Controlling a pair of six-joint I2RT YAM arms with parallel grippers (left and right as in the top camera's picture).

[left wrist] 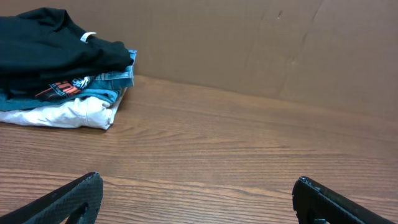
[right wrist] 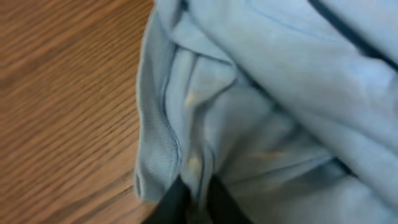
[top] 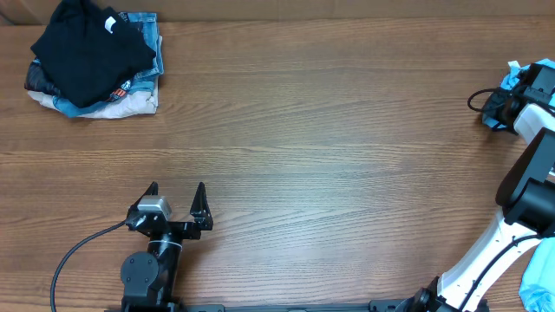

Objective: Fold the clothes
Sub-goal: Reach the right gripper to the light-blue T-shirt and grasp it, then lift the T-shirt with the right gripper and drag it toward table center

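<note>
A light blue T-shirt (right wrist: 261, 124) lies bunched at the right edge of a wooden desk (top: 329, 130), where the right gripper (right wrist: 196, 202) has its fingers pinched together on a fold of the cloth. The left gripper (top: 177, 189) hangs near the front edge, jaws spread wide and holding nothing. A stack of folded clothes (top: 95, 61) topped by a black garment sits in the far left corner.

The table's (top: 329, 130) broad middle lies free for passage, while a stack of folded clothes (top: 94, 59) fills the far left corner, the left gripper (top: 177, 186) stands spread near the front edge, and the T-shirt (top: 512, 78) and right arm (top: 529, 182) crowd the right edge.
</note>
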